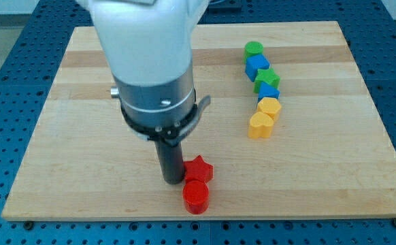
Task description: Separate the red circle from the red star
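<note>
A red star (199, 169) lies near the board's bottom edge, a little left of centre. A red circle (196, 197) lies just below it, touching it. My tip (173, 180) stands right at the star's left side, up and to the left of the circle. The arm's white and grey body (150, 61) hangs over the board's upper left middle and hides the wood behind it.
A curved column of blocks stands at the view's right: green circle (253, 48), blue block (257, 66), green star (267, 77), blue block (268, 91), yellow block (270, 107), yellow heart (260, 125). The wooden board (334, 170) lies on a blue perforated table.
</note>
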Robot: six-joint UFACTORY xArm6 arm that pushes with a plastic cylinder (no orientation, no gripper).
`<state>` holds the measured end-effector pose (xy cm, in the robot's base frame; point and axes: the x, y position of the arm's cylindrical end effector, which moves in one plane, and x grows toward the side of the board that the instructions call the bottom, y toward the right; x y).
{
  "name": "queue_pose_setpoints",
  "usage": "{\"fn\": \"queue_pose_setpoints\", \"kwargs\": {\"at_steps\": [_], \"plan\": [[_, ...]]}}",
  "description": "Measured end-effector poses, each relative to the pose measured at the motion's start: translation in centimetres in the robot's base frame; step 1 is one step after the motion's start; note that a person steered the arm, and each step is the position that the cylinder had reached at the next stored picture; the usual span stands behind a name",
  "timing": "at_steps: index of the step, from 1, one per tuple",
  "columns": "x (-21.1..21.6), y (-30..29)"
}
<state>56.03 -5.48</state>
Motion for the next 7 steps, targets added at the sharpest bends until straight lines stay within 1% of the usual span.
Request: {"fn": "queue_pose_setpoints", "kwargs": {"at_steps": [1,2,3,4,5,6,7], "plan": [[-3.4,-1.2],[-5.1,-1.3],[-5.1,1.1],[-5.1,5.6],[-4.3,9.6],[-1.1,10.7],[3.8,10.1]]}}
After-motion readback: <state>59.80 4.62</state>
